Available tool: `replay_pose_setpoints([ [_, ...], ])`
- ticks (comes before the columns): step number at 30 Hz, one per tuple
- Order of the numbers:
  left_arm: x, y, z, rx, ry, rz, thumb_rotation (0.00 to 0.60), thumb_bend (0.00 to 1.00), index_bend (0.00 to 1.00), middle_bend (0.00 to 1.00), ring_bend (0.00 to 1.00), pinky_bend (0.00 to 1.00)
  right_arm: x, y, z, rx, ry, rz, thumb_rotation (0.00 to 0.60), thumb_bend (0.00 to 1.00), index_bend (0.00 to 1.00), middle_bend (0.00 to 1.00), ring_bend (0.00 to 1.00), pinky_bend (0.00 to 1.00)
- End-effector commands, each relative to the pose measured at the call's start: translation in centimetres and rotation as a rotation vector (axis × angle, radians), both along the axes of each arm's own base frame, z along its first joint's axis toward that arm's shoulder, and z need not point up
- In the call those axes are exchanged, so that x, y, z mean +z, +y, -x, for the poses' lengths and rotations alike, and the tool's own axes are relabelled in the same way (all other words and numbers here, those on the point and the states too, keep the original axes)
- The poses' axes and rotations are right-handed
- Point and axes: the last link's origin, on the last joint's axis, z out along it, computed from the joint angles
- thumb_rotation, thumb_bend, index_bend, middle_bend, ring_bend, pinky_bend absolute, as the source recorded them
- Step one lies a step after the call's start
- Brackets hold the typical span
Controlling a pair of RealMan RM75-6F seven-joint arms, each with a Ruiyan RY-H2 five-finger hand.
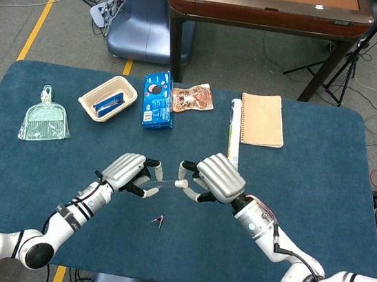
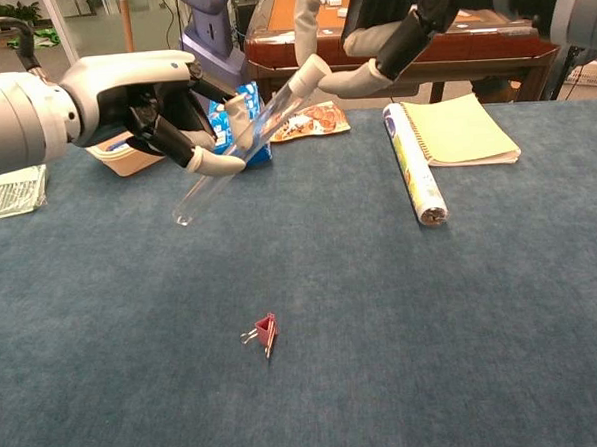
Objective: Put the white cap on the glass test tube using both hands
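Note:
The glass test tube [image 2: 225, 157] hangs tilted above the blue table, closed end low on the left and mouth up on the right. My left hand [image 2: 142, 102] grips it around the middle. The white cap [image 2: 309, 75] is at the tube's upper mouth, pinched by my right hand [image 2: 398, 28] between thumb and a finger. From here I cannot tell how deep the cap sits. In the head view both hands meet over the table's middle, left hand [image 1: 125, 169] and right hand [image 1: 220, 178], with the tube [image 1: 162, 179] between them.
A small red binder clip [image 2: 266, 332] lies on the cloth below the hands. Behind are a rolled paper [image 2: 414, 167], a notebook [image 2: 469, 127], a blue biscuit box [image 1: 158, 100], a snack packet [image 1: 193, 98], a beige tray [image 1: 89, 100] and a bagged green dustpan [image 1: 45, 121].

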Motion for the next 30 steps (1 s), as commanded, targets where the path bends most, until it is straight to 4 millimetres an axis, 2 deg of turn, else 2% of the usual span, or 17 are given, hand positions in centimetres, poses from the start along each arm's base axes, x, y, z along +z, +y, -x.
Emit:
replay_pose_setpoints([
  [1,0.0,0.0,0.1,0.000,0.005,0.000,0.600,0.26,0.65,1.00,0.99,1.00,-0.3,0.0,0.0,0.000,0.004,-0.005,0.600,0.39,0.65,1.00,1.00,1.00],
  [18,0.4,0.0,0.5,0.009,0.015,-0.008,0.600,0.26,0.65,1.00,0.99,1.00,-1.0,-0.1,-0.2,0.012,0.015,0.011,0.600,0.37,0.63,1.00,1.00,1.00],
  [24,0.4,0.0,0.8,0.011,0.024,-0.012,0.600,0.26,0.65,1.00,0.99,1.00,-0.9,0.0,-0.1,0.015,0.013,0.020,0.600,0.20,0.43,1.00,1.00,1.00],
  [27,0.5,0.2,1.1,0.012,0.033,-0.018,0.600,0.26,0.65,1.00,0.99,1.00,-0.5,0.1,0.1,0.014,0.011,0.028,0.600,0.17,0.36,1.00,1.00,1.00],
  [30,0.6,0.3,1.4,0.015,0.045,-0.024,0.600,0.26,0.65,1.00,0.99,1.00,-0.2,0.2,0.4,0.009,0.004,0.031,0.600,0.16,0.33,1.00,1.00,1.00],
])
